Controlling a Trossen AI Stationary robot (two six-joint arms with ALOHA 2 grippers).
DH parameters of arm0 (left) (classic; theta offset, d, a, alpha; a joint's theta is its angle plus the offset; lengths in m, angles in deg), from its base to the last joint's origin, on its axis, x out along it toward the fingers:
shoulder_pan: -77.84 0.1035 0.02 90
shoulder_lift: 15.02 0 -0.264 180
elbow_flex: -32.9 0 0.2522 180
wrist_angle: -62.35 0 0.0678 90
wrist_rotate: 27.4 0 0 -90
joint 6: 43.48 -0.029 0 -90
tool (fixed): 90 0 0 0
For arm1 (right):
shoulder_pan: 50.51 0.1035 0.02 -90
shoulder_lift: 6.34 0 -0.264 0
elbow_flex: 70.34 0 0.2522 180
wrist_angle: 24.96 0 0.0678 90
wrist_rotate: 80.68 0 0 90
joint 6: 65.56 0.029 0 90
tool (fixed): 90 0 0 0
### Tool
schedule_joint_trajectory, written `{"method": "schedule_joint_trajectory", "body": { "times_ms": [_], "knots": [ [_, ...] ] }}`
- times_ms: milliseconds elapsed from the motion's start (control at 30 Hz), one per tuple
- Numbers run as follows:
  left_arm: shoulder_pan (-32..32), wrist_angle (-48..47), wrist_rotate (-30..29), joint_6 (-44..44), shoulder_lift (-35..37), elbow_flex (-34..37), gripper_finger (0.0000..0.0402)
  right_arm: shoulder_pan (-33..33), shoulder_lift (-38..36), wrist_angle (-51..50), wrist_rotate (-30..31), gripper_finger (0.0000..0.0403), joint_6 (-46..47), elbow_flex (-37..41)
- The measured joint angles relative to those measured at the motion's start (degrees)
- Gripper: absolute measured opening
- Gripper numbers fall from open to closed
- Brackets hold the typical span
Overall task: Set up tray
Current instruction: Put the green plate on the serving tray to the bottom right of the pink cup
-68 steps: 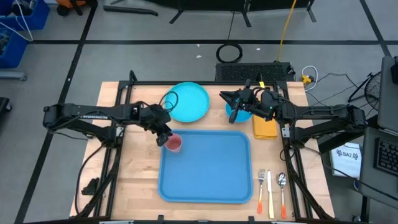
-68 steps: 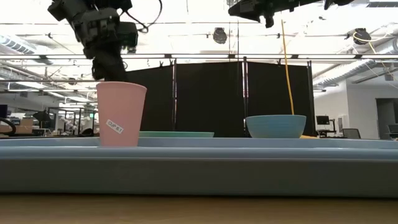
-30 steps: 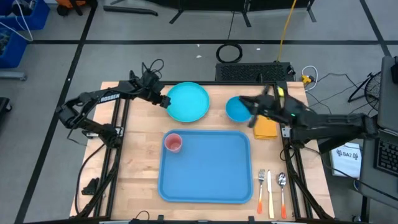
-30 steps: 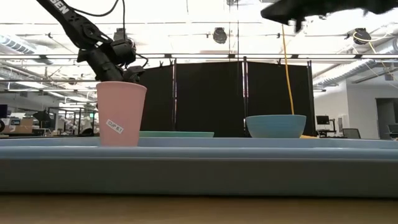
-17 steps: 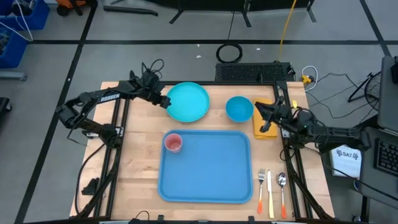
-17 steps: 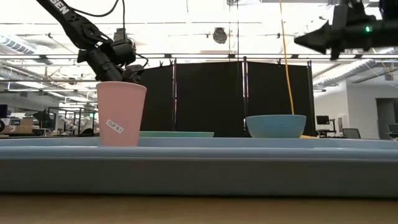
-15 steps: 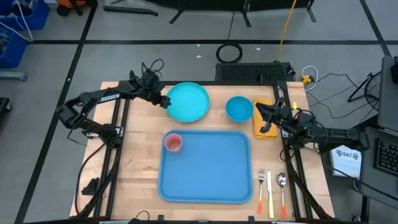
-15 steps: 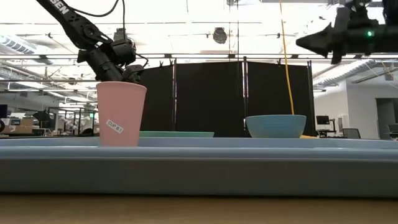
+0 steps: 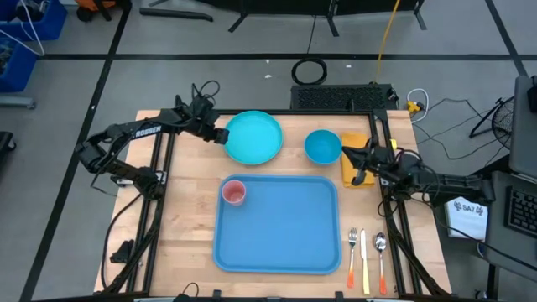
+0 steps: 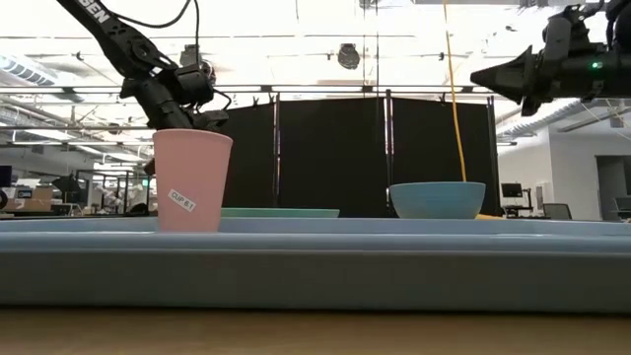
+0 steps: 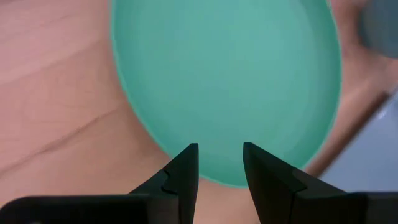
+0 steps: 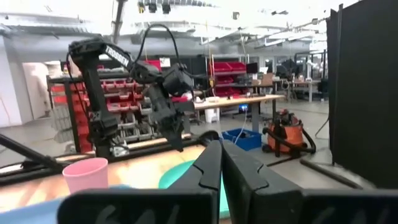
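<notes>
Landmark = the tray (image 9: 277, 224), a large flat medium-blue plastic rectangle with rounded corners and a raised rim, sitting mid-table nearer the front edge.

On the tray: only a small pink plastic cup (image 9: 233, 193), upright in the far-left corner. Everything else is off it. A round turquoise plate (image 9: 253, 137) lies just beyond the far-left corner, a small blue bowl (image 9: 322, 147) beyond the far-right corner, a folded yellow-orange napkin (image 9: 357, 164) beside the bowl off the far-right corner, and an orange-handled fork, knife and spoon set (image 9: 366, 256) in a row along the right rim.

Left gripper (image 11: 220, 163): jaws apart with a narrow gap, holding nothing, poised at the plate's outer edge on the left side, rim lined up with the gap.

Right gripper (image 12: 221, 167): fingers pressed together, empty, raised above the napkin area and pointing across toward the left arm.

Risks, as I read it:
- The plate is flat on the wood and the gap is narrow. If the fingers come down on top of the rim instead of straddling it, the plate likely skids toward the tray or bowl rather than being gripped.
- A rim-only pinch on a wide plate may tilt or slip on lift.
- The plate's path onto the tray passes close to the cup, so a low carry could tip it.
- The right gripper would have to open before it can take the napkin or bowl.

Readable text: white sticker on the cup reads about "CUP #1", hard to confirm. White lettering on the left arm, only "…EN" legible in the low view.
</notes>
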Motion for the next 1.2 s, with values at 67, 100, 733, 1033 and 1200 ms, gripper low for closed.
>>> {"method": "schedule_joint_trajectory", "body": {
  "times_ms": [67, 100, 733, 1033, 1200],
  "knots": [
    [0.00, -0.04, -0.65, 0.06, -0.04, 0.00, 0.0129, 0.00, 0.04, -0.13, 0.01, 0.0002, -0.01, 0.02],
    [0.00, -0.05, -1.24, 0.08, -0.35, 0.00, 0.0129, 0.00, 0.07, -0.25, 0.01, 0.0002, 0.00, 0.02],
    [0.00, 3.47, -5.35, -0.09, -11.78, -0.02, 0.0129, 0.00, 0.05, 1.14, -0.10, 0.0002, 1.49, 0.13],
    [0.18, 4.81, -4.31, -4.39, -11.67, -0.13, 0.0014, 0.00, 0.05, 0.72, -0.11, 0.0002, 1.49, 0.17],
    [0.65, 4.68, -4.37, -5.91, -10.69, 0.00, 0.0008, 0.00, 0.07, 0.62, -0.12, 0.0002, 1.49, 0.17]
  ]
}}
